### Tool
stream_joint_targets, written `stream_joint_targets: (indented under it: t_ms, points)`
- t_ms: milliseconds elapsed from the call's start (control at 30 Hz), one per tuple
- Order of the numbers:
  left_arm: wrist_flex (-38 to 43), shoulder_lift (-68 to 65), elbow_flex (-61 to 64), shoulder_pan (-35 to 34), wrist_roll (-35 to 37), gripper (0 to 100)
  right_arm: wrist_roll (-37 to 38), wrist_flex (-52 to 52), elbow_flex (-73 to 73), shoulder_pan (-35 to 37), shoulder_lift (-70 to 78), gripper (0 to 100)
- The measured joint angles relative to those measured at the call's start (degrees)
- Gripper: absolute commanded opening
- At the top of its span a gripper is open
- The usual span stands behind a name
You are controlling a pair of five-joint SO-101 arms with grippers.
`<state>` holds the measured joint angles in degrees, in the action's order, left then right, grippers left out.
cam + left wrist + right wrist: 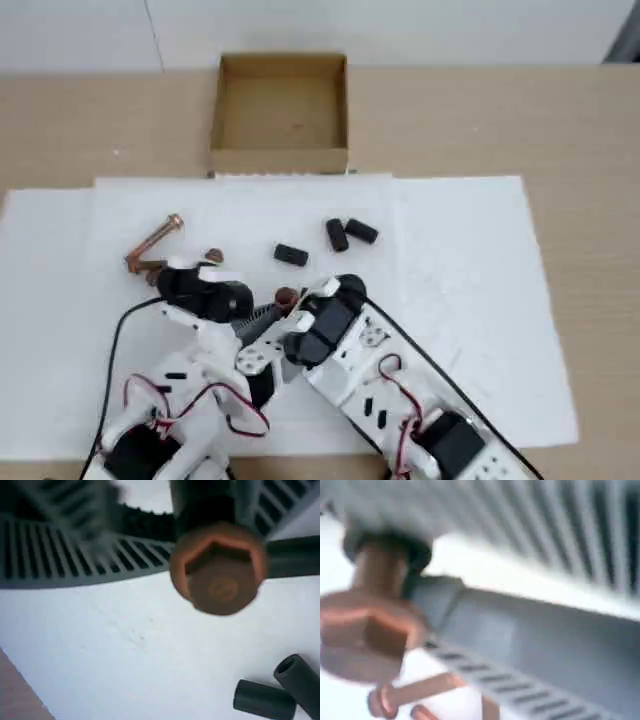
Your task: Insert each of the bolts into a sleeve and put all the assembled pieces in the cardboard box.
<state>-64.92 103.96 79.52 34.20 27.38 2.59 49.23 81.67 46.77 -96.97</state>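
— What sits nearest the arms?

— My left tool [262, 318] and right tool [312, 300] meet nose to nose, and a copper hex-head bolt [217, 570] sits between them. Its shank runs from the head straight into a short black tubular sleeve [385, 545], so the two share one long axis. I judge the coming push has to go along that line, head towards sleeve.

— Which tool has hold of it?

— I can't tell how far either is open, nor which has the bolt and which the sleeve (both crowd the piece too closely).

— And farther out?

— On the white paper sheet [450, 300] lie three loose black sleeves [291, 255]: one just past the tools, then two just beside each other. The spare copper bolts [155, 240] lie off on the left arm's side. Farthest, the open cardboard box [283, 158] stands on the wooden bench [580, 130] at the sheet's far edge, ahead of both arms and about equally near to each.
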Motion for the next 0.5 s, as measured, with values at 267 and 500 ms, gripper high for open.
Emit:
stream_joint_targets:
  t_ms: [267,500]
  points:
    - [-0.6,-0.2,-0.3,-7.0,-3.8,26,-0.1,-0.1,-0.1,0.1,0.0,0.2]
    - [-1.8,-0.4,-5.2,-10.3,-6.0,23,-0.1,-0.1,-0.3,0.1,-0.2,0.2]
